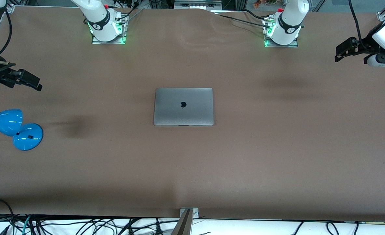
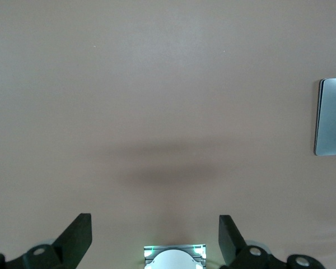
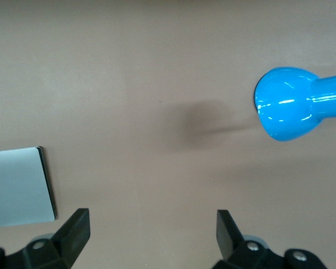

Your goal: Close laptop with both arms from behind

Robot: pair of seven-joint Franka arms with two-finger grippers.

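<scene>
The grey laptop (image 1: 183,106) lies shut and flat in the middle of the brown table, its dark apple logo facing up. Its edge shows in the left wrist view (image 2: 331,116) and its lid with the logo in the right wrist view (image 3: 17,188). My left gripper (image 1: 340,54) is open and empty, up over the left arm's end of the table, well away from the laptop; its jaws stand wide apart in its wrist view (image 2: 155,224). My right gripper (image 1: 32,82) is open and empty over the right arm's end (image 3: 153,221).
A blue desk lamp (image 1: 13,127) lies at the right arm's end of the table, under and beside my right gripper; its head shows in the right wrist view (image 3: 294,109). The arm bases (image 1: 106,27) (image 1: 282,31) stand along the table's edge farthest from the front camera.
</scene>
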